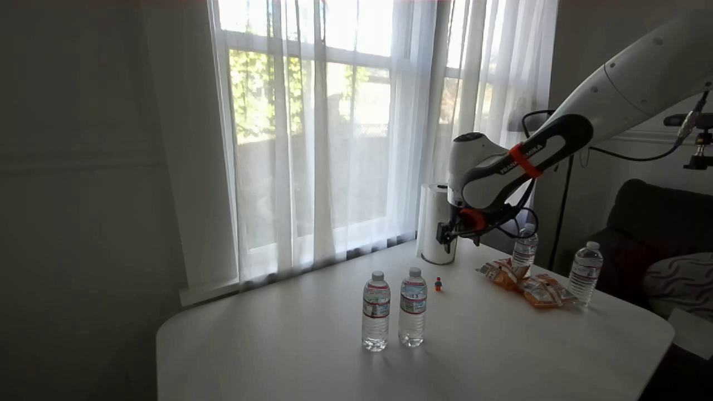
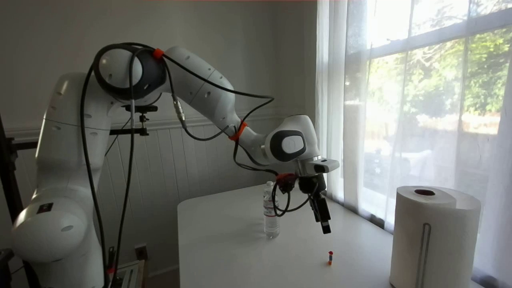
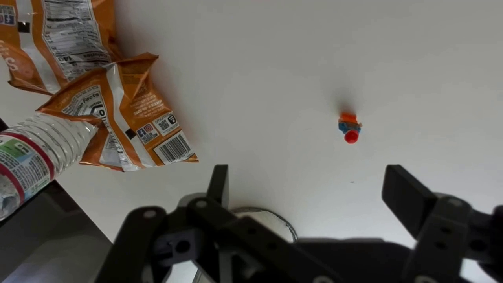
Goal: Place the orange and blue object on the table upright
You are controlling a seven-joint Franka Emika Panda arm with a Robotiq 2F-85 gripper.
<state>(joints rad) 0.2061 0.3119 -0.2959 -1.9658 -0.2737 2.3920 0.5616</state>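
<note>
one table (image 1: 278,345), four bottles (image 1: 376,312), two packets (image 1: 547,291), one roll (image 2: 442,238), one figurine (image 3: 349,127)

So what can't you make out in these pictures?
Toy figure: face too small in both exterior views.
Paper towel roll: bottom cut off by the lower edge in an exterior view.
Water bottle: cap cut off by the wrist view's left edge.
Table: partly hidden by the gripper in the wrist view.

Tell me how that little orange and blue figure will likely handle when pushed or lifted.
The figure will probably tip if nudged, standing upright on a narrow orange base. It is likely light, being far smaller than the water bottles. Its rounded red top looks rigid, so it may barely squash.
</note>
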